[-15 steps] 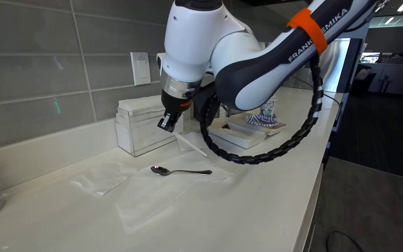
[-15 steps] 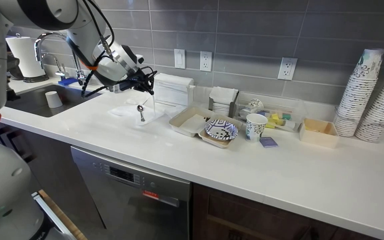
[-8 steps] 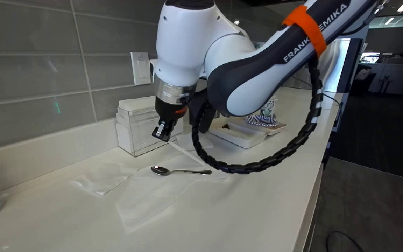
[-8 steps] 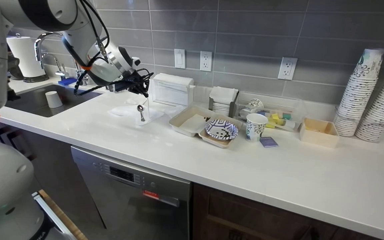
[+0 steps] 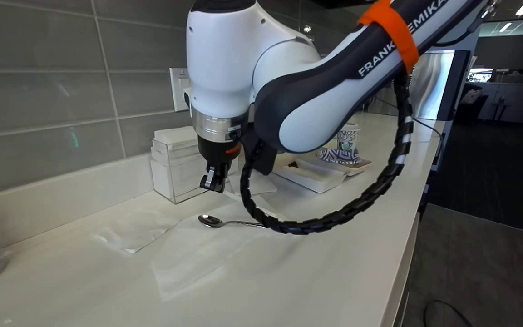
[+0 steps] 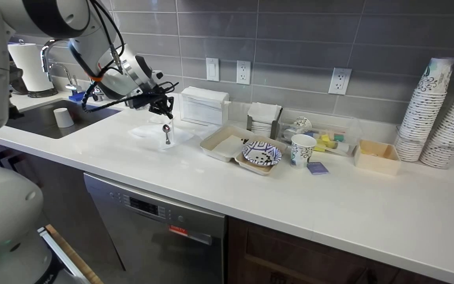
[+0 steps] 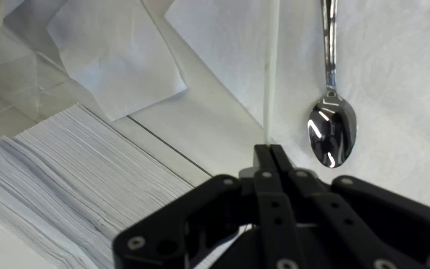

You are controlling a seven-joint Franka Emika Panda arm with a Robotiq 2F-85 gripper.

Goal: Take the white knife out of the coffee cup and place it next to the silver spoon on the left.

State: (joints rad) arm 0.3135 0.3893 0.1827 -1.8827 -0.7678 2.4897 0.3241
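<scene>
Jutting from the clenched hand (image 7: 271, 147), the white knife (image 7: 271, 71) slants downward.

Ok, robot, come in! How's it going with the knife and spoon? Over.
Jaws shut on the white knife. Spoon lying on the napkin, close by. Can't tell if the knife's tip touches down. Nothing but napkin seen between them.
</scene>
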